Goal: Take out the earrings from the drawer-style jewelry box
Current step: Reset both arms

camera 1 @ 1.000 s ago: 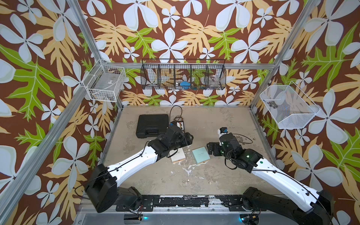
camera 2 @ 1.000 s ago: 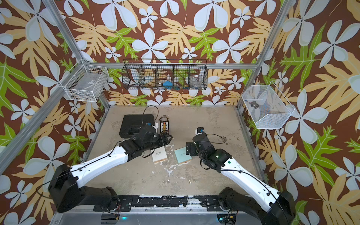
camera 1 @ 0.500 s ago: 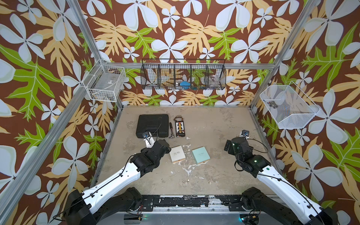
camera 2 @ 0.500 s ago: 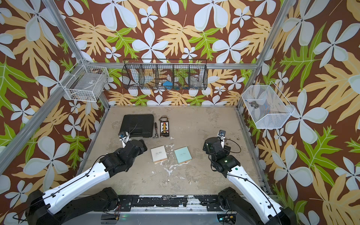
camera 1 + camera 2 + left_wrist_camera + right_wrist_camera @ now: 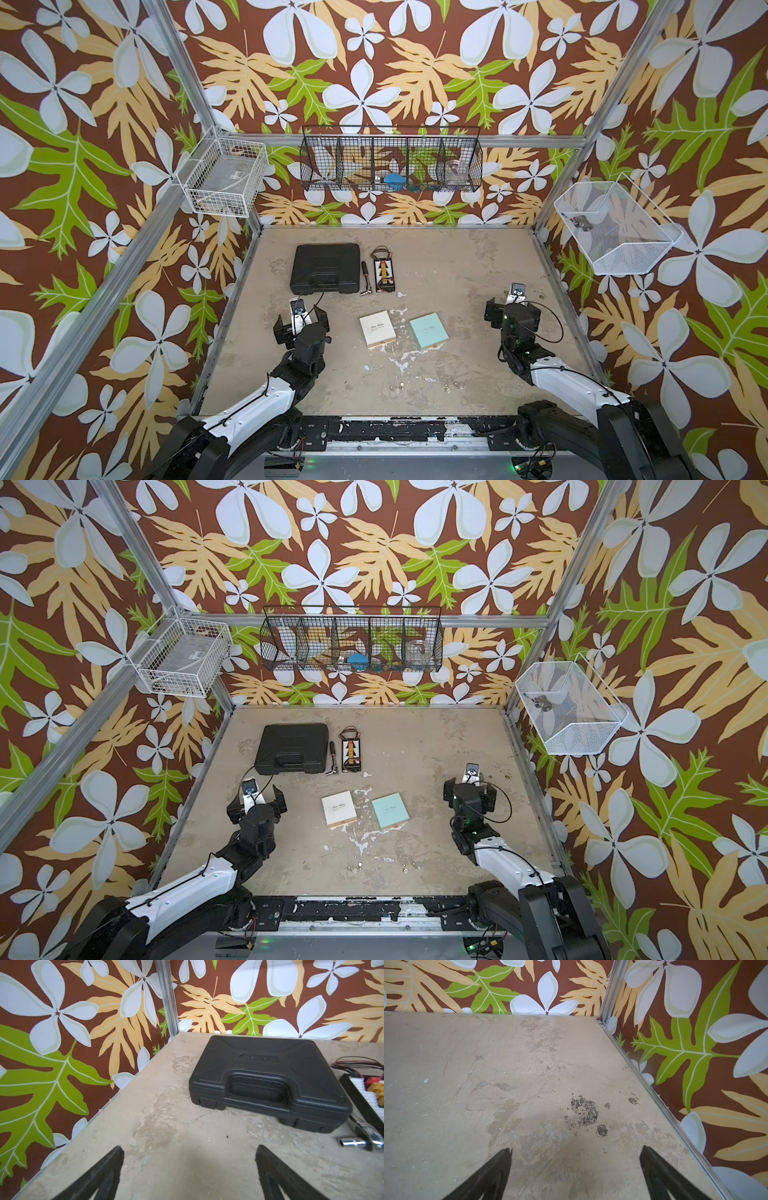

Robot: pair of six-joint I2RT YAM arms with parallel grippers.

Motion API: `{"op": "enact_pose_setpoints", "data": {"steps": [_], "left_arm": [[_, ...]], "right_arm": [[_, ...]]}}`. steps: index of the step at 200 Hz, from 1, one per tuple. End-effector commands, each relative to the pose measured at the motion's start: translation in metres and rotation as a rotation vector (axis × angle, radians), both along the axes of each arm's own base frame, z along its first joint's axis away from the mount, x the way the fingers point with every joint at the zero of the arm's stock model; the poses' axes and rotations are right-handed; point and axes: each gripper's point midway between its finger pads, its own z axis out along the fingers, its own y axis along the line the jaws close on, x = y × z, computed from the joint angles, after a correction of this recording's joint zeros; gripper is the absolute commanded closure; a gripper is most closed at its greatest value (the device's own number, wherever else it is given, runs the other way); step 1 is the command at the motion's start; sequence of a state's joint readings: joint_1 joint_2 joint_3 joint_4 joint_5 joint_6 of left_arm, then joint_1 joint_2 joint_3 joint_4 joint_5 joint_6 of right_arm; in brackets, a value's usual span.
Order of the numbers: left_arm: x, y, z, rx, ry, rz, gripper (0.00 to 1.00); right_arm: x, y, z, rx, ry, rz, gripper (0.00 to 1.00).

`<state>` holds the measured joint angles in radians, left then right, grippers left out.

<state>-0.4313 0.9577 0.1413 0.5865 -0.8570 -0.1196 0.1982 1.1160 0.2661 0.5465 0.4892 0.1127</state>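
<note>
We see the earrings (image 5: 392, 387) lying loose on the bare table (image 5: 457, 270), tiny shiny beads in 2 small clusters near its front edge, 1 cluster below the white box (image 5: 376, 330) and the other (image 5: 447, 389) below the teal box (image 5: 428, 330); they show the same way in both top views (image 5: 351, 868), well apart from either box and from both grippers. The 2 boxes sit side by side at mid-table, not touching, and from above we cannot tell whether their drawers are fully pushed in. The left gripper (image 5: 302, 325) hovers to the left of the white box with its fingers spread wide and nothing between them; its wrist view shows the 2 dark fingers (image 5: 108, 1169) over bare table, facing the black case (image 5: 270, 1084). The right gripper (image 5: 514, 311) hangs near the table's right edge, beyond the teal box, fingers (image 5: 492, 1172) likewise wide apart and empty over stained table. Behind the left gripper the case lies flat, with a ratchet (image 5: 365, 280) and a small wired board (image 5: 384, 274) just beside it
</note>
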Motion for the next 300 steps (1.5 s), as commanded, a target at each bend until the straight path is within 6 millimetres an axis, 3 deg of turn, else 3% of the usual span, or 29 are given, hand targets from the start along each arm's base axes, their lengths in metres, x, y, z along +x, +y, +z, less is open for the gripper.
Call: {"op": "enact_pose_setpoints", "data": {"steps": [1,36,53,76,95,125,141,158,176,300], "left_arm": [[0.016,-0.008,0.027,-0.023,-0.147,-0.101,0.00],[0.033,-0.009,0.020,0.000,-0.144,-0.176,0.00],[0.046,-0.011,0.025,-0.046,-0.191,-0.220,0.00],[0.061,-0.011,0.014,-0.026,-0.161,-0.238,0.00],[0.060,-0.003,0.007,-0.070,-0.163,-0.237,0.00],[0.049,-0.001,0.007,-0.077,-0.207,-0.244,0.00],[0.053,0.003,0.009,-0.083,-0.220,-0.222,0.00],[0.064,0.011,-0.002,-0.117,-0.151,-0.192,0.00],[0.063,0.011,0.000,-0.126,-0.172,-0.203,0.00],[0.062,0.011,0.000,-0.127,-0.174,-0.202,0.00]], "right_arm": [[0.011,0.007,0.034,-0.006,-0.189,0.080,0.00],[0.005,0.000,0.023,0.034,-0.239,0.093,0.00],[0.012,-0.003,0.025,0.046,-0.238,0.100,0.00],[0.024,0.002,0.032,0.024,-0.285,0.149,0.00],[0.027,0.000,0.025,0.041,-0.301,0.154,0.00],[0.011,0.005,0.020,0.032,-0.365,0.195,0.00],[0.017,0.006,0.016,0.038,-0.321,0.199,0.00],[0.026,0.007,0.014,0.038,-0.304,0.201,0.00],[0.037,0.008,0.007,0.041,-0.251,0.207,0.00],[0.039,0.016,0.007,0.052,-0.253,0.267,0.00]]}}
